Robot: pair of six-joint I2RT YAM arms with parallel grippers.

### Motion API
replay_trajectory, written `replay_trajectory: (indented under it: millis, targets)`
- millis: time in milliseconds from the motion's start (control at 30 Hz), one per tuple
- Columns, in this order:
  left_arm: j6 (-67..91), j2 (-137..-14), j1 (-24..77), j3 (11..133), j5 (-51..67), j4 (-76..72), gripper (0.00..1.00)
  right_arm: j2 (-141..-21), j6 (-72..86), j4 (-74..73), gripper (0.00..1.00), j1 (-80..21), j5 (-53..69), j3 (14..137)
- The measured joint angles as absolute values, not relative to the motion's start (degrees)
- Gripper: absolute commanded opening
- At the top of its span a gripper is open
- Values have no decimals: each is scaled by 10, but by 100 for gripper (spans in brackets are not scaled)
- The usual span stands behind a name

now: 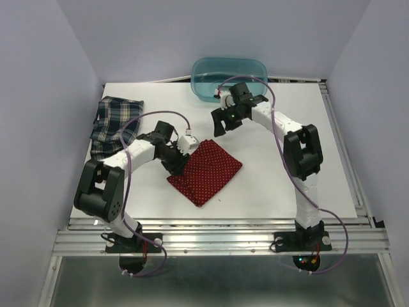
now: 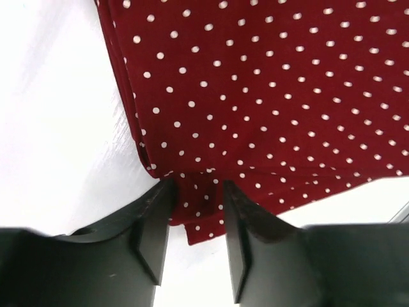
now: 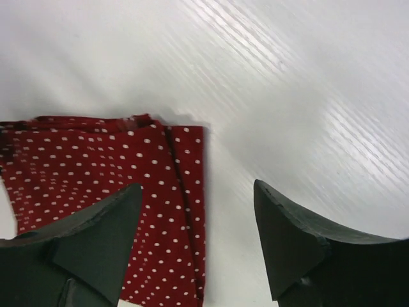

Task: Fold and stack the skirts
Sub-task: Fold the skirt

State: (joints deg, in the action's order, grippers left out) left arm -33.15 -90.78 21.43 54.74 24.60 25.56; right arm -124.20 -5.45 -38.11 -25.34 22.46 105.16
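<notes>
Left gripper (image 2: 195, 187) half-spread, fingers straddling the folded red skirt (image 2: 268, 96) edge, not clamped. Right gripper (image 3: 198, 188) spread wide, empty, above skirt corner. Plaid skirt (image 1: 114, 125) lies apart, left.

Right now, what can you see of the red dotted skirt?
The red skirt is soft dark-red cloth with small white dots, folded into a rough square of several layers, with a stitched seam along one edge. It lies flat near the middle of the white table, turned like a diamond. The left gripper straddles its left edge, jaws apart around the layers. The right gripper hangs open over the far corner, seemingly not touching.
</notes>
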Motion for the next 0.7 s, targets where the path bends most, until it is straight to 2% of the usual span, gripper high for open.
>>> replay_trajectory:
  millis: [33,167,400,433,500,600,633,700]
  targets:
    - [-331,-900,214,547,249,258,61,-1245,-56,-387,80,-252,245,1066]
    - [-308,-848,204,548,270,263,66,-1262,-55,-397,80,-249,320,1097]
    - [-285,-828,152,580,329,250,72,-1314,-56,-409,72,-257,345,1097]
    - [-281,-828,144,584,337,246,72,-1322,-57,-411,68,-260,345,1097]
    - [-275,-832,128,591,354,235,81,-1332,-59,-415,63,-264,346,1097]
    - [-265,-846,113,597,369,216,86,-1334,-67,-416,53,-270,350,1096]
    - [-261,-854,108,597,372,208,87,-1334,-71,-415,43,-274,353,1092]
    - [-253,-869,103,597,375,194,88,-1334,-81,-415,32,-281,356,1084]
